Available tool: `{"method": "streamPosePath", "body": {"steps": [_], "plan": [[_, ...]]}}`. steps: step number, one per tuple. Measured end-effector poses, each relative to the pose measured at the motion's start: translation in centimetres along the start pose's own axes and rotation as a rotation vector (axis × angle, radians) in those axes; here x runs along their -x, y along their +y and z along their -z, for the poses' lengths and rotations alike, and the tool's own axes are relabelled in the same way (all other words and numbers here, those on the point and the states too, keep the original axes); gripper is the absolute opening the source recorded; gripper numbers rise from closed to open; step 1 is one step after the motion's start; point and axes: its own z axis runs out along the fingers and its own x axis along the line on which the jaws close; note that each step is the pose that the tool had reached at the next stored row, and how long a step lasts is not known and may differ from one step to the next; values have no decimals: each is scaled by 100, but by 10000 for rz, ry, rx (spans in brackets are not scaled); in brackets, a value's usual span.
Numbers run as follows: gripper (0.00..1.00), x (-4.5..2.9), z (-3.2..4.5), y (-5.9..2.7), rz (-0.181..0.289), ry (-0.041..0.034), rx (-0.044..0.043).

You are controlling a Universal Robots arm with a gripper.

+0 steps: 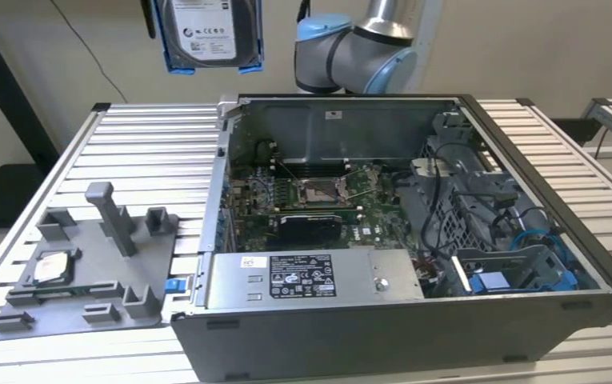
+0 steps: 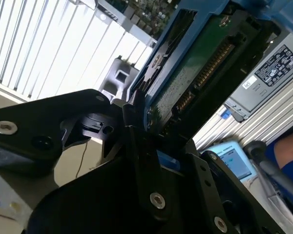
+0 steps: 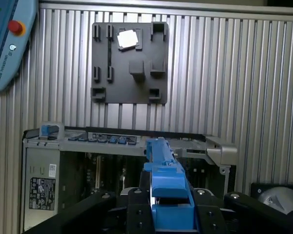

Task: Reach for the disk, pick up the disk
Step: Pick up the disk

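**A:** Where is the disk (image 1: 212, 34)?

**B:** Up in the air. In the exterior view it hangs upright near the top edge, well above the slatted aluminium table (image 1: 146, 144). In the picture it lines up with the far corner of the computer case (image 1: 391, 344) on the exterior view's left. Its white label faces the camera, with a blue plastic rail down each side.

**A:** And the gripper (image 3: 171, 200)?

**B:** Its jaws pinch the disk. In the first wrist view two black fingers (image 3: 138, 207) sit tight against either side of the blue carrier, seen edge-on. The second wrist view shows the disk's underside, a green circuit board with a row of connector pins, framed in blue. Just where the pads meet the rail is hard to make out there; probably on the rail's edge.

**A:** What lies below?

**B:** The case is open, a dark grey metal box. A motherboard (image 1: 317, 192) lies on its floor and a silver power supply (image 1: 306, 276) runs along the near wall. Beside it, on the exterior view's left, sits a matte grey moulded fixture (image 1: 135, 272) with posts and pockets. A small flat silver processor chip (image 1: 52, 268) rests in one pocket.

**A:** The arm (image 1: 354, 56)?

**B:** Its rounded grey and pale blue joint stands behind the case.
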Motion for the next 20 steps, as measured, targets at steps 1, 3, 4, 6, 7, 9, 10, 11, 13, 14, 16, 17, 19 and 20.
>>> {"method": "streamPosePath", "body": {"steps": [1, 3, 4, 6, 7, 9, 10, 11, 13, 14, 16, 17, 19, 20], "plan": [[0, -2, 1, -45, 0, 0, 1], [0, -5, 3, -134, 1, 0, 3], [0, -7, 4, -176, 0, 0, 4], [0, -10, 7, -262, 0, 1, 5], [0, -11, 7, -302, 0, -1, 4], [0, -14, 10, -383, 0, 0, 6], [0, -16, 11, -423, 0, 0, 6], [0, -17, 12, -465, 0, 0, 6], [0, -20, 14, -542, 0, 0, 7], [0, -21, 15, -582, 0, -1, 7], [0, -24, 17, -654, 0, 0, 8], [0, -25, 18, -694, 0, 0, 7], [0, -30, 21, -805, 0, -1, 7], [0, -31, 22, -842, 0, 0, 8]]}}
